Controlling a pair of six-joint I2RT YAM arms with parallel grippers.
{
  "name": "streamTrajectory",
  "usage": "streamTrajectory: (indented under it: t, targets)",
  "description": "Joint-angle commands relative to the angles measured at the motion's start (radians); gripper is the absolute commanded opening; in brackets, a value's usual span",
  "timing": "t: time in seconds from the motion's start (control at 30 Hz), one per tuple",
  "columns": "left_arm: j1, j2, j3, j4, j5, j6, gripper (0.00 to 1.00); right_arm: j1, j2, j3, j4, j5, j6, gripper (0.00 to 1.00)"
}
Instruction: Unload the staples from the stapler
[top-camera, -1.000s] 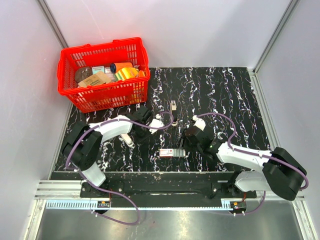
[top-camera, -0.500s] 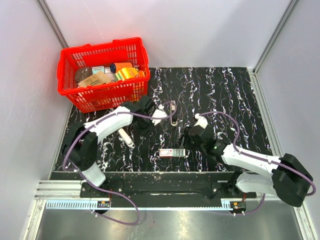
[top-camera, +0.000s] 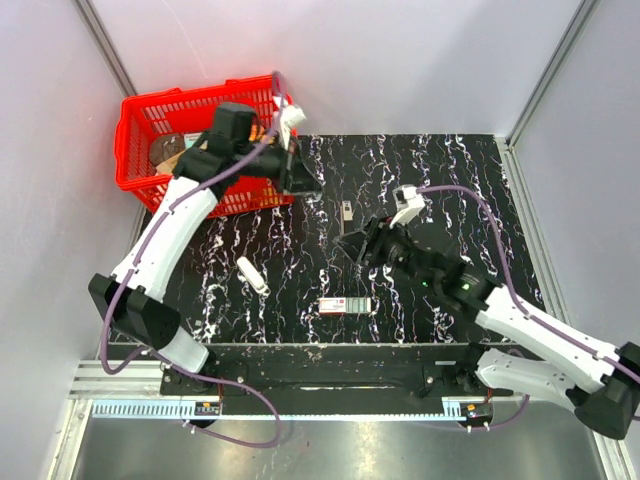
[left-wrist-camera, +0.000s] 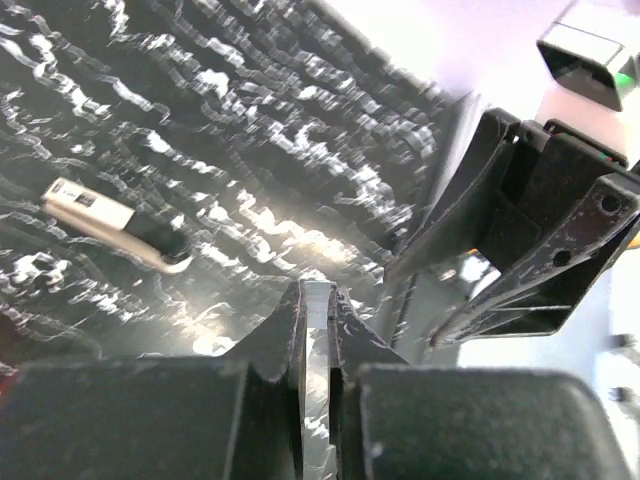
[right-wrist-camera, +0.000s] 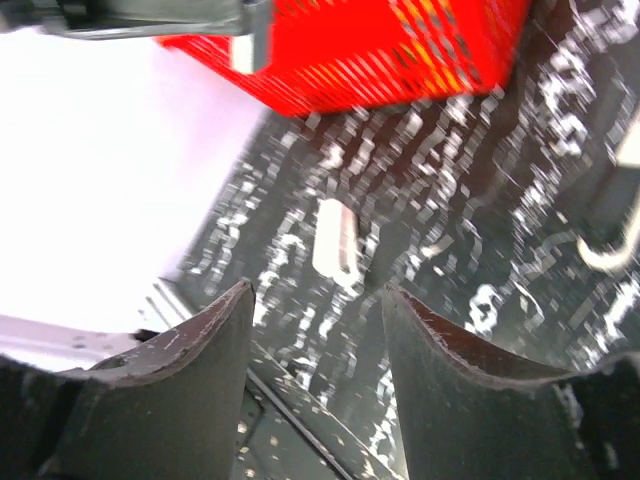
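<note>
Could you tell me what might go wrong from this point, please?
The stapler lies loose on the mat, held by neither arm. The open right pincer hangs well above it and might knock it askew rather than catch it. The left pincer, shut on a small pale piece, is up beside the red basket, so a swing of that arm could bump the basket.

This is a robot test cell in a lab, not a home or shop. Plain pale panel walls (top-camera: 400, 60) framed by aluminium posts (top-camera: 105, 50) close in beyond and beside the left pincer (top-camera: 303, 183) and right pincer (top-camera: 352, 246). A black marbled counter (top-camera: 450, 180) lies beneath them, and behind them an aluminium rail (top-camera: 120, 378) carries the two arm bases (top-camera: 185, 352), trailing purple cables (top-camera: 276, 82).
</note>
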Motion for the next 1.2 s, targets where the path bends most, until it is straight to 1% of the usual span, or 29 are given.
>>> streamTrajectory:
  t: [0.0,0.03,0.07,0.1,0.13,0.17,0.23,0.27,0.37,0.47,0.57,0.8,0.97,1.17]
  targets:
    - [0.102,-0.035,-0.075,0.423,0.454,-0.554,0.00,-0.007,-0.088,0.078,0.133,-0.093,-0.044,0.62]
    - [0.110,-0.044,-0.124,0.553,0.486,-0.673,0.01,-0.007,-0.100,0.088,0.147,-0.122,-0.043,0.63]
    - [0.113,-0.059,-0.183,0.729,0.510,-0.818,0.01,-0.007,-0.108,0.094,0.162,-0.133,-0.044,0.64]
    - [0.113,-0.073,-0.239,0.971,0.511,-1.006,0.01,-0.007,-0.112,0.100,0.182,-0.147,-0.044,0.64]
    - [0.114,-0.085,-0.305,1.126,0.508,-1.086,0.01,-0.007,-0.106,0.108,0.195,-0.156,-0.040,0.65]
    - [0.110,-0.095,-0.379,1.297,0.501,-1.255,0.01,-0.007,-0.097,0.115,0.202,-0.168,-0.033,0.65]
    - [0.101,-0.098,-0.437,1.511,0.496,-1.423,0.02,-0.007,-0.071,0.132,0.212,-0.184,-0.023,0.65]
    - [0.101,-0.102,-0.456,1.560,0.496,-1.460,0.01,-0.007,-0.060,0.134,0.222,-0.191,-0.020,0.65]
    - [0.099,-0.131,-0.485,1.539,0.496,-1.445,0.01,-0.007,-0.043,0.140,0.247,-0.196,-0.015,0.65]
    - [0.098,-0.156,-0.522,1.586,0.496,-1.479,0.01,-0.007,-0.029,0.141,0.261,-0.196,-0.012,0.65]
    - [0.091,-0.176,-0.544,1.579,0.494,-1.476,0.01,-0.007,-0.017,0.140,0.290,-0.201,-0.003,0.65]
    - [0.070,-0.211,-0.580,1.470,0.491,-1.380,0.01,-0.007,-0.005,0.151,0.330,-0.233,0.017,0.63]
    - [0.065,-0.219,-0.573,1.395,0.488,-1.312,0.01,-0.007,0.004,0.149,0.362,-0.271,0.048,0.59]
    - [0.058,-0.236,-0.574,1.309,0.487,-1.241,0.01,-0.007,0.013,0.154,0.374,-0.271,0.057,0.56]
